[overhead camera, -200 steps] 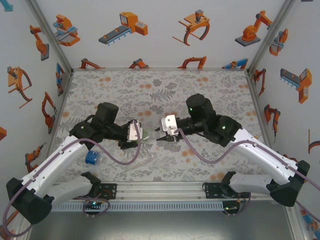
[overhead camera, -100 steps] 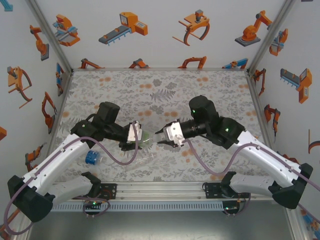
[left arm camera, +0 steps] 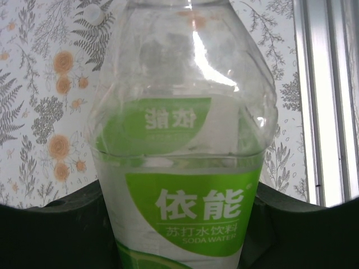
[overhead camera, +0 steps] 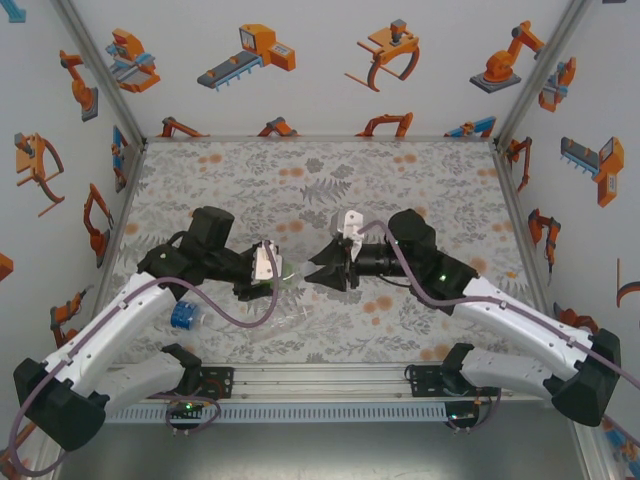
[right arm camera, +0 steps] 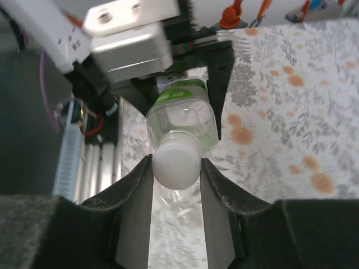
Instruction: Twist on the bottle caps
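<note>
Gripping the green bottle [left arm camera: 185, 140] around its labelled body, the left claw [overhead camera: 270, 272] is clamped tight and holds it sideways, neck pointing at the right claw [overhead camera: 316, 272]. That claw's jaws stand narrow, pinched on either side of the white cap [right arm camera: 176, 162], which sits on the bottle's mouth, right between the two claws. A blue bottle [overhead camera: 185, 316] lies on the counter [overhead camera: 300, 175] behind the left claw, just beside its arm
</note>
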### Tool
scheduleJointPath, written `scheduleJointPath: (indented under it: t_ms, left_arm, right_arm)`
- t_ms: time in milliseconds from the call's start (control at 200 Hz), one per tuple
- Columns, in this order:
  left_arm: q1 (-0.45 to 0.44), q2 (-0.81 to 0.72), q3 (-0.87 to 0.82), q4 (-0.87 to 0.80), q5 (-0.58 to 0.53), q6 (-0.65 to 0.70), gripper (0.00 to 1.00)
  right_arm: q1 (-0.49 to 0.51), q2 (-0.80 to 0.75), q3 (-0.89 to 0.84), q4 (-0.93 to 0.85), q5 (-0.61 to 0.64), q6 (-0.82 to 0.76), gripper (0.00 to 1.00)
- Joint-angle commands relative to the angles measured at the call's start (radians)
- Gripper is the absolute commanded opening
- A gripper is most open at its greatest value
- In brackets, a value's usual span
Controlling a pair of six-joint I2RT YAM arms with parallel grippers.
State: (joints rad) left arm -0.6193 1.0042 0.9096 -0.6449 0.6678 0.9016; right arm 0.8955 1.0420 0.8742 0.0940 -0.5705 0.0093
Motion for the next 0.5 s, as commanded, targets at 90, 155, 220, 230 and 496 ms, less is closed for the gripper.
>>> scheduleJointPath:
  t_ms: [90, 155, 220, 230, 496]
  left_arm:
    - [-0.004, -0.052, 0.0, 0.207, 0.123, -0.079, 0.0]
    - [0.002, -0.055, -0.005, 0.241, 0.099, -0.112, 0.0]
    - [0.006, -0.05, -0.005, 0.259, 0.074, -0.133, 0.0]
    - [0.007, -0.049, -0.004, 0.262, 0.068, -0.135, 0.0]
    - [0.005, -0.035, 0.014, 0.264, 0.037, -0.149, 0.0]
  right_arm:
    - [0.004, 0.016, -0.096, 0.074, 0.345, 0.494, 0.0]
    - [0.003, 0.015, -0.115, 0.07, 0.409, 0.616, 0.0]
    - [0.003, 0.019, -0.122, 0.059, 0.457, 0.746, 0.0]
    - [0.003, 0.02, -0.122, 0.057, 0.461, 0.769, 0.0]
    - [0.002, 0.116, -0.054, -0.021, 0.422, 1.157, 0.0]
